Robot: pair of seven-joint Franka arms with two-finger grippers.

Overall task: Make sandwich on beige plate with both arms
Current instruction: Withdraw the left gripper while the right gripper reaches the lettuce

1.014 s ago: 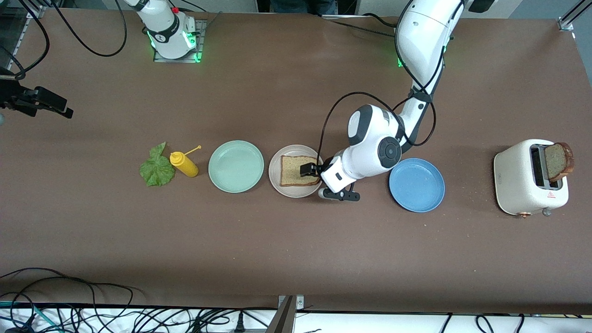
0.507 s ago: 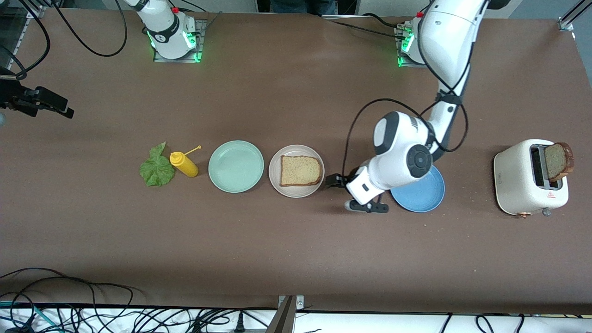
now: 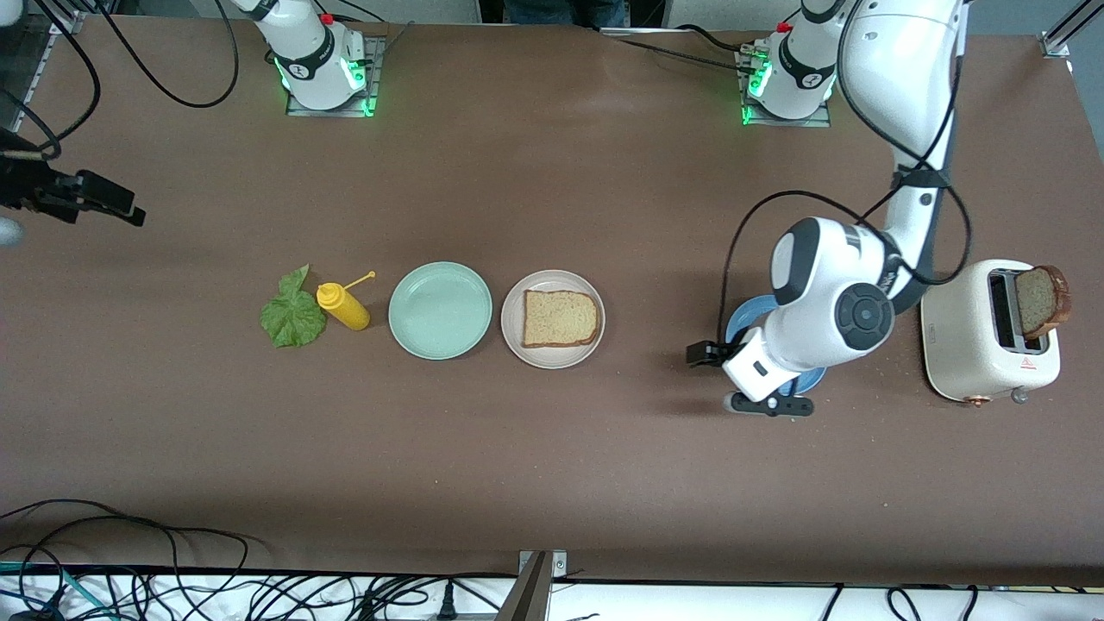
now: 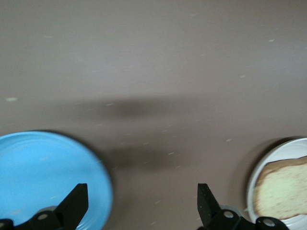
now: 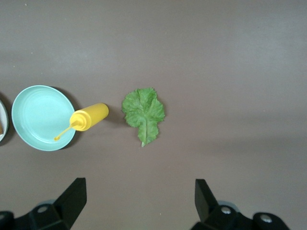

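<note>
1. step in hand: one bread slice [image 3: 560, 318] is lying flat on the beige plate [image 3: 512, 304] at the middle of the frame, so the sandwich's base looks laid — lettuce and the top slice are not yet added.
2. the left hand [image 3: 705, 354] is hanging empty, its fingers [image 4: 74, 204] spread wide, over the edge of the blue plate [image 3: 742, 317] at right of centre; in its wrist view the blue plate and the beige plate with bread are both showing at the lower corners.
3. the right hand [image 3: 103, 200] is waiting at the left edge of the frame, above bare desk [image 3: 552, 466], fingers [image 5: 72, 196] apart and holding nothing; its wrist view is looking down on the lettuce leaf [image 5: 143, 111].
4. next move, as i judge it: the right hand is the one placed to come down on the lettuce leaf at lower left of centre, pinching it gently since it is thin and crinkled, and carry it onto the bread. the left hand seems headed for the second bread slice [image 3: 1041, 299] standing in the toaster [image 3: 966, 345] at far right — that calls for a grip on the slice's upper edge and a straight lift.
5. count: two bread slices, one lettuce leaf, three plates — beige, mint-green plate [image 3: 440, 310], blue — one yellow squeeze bottle [image 3: 343, 305], one toaster, two arms.
</note>
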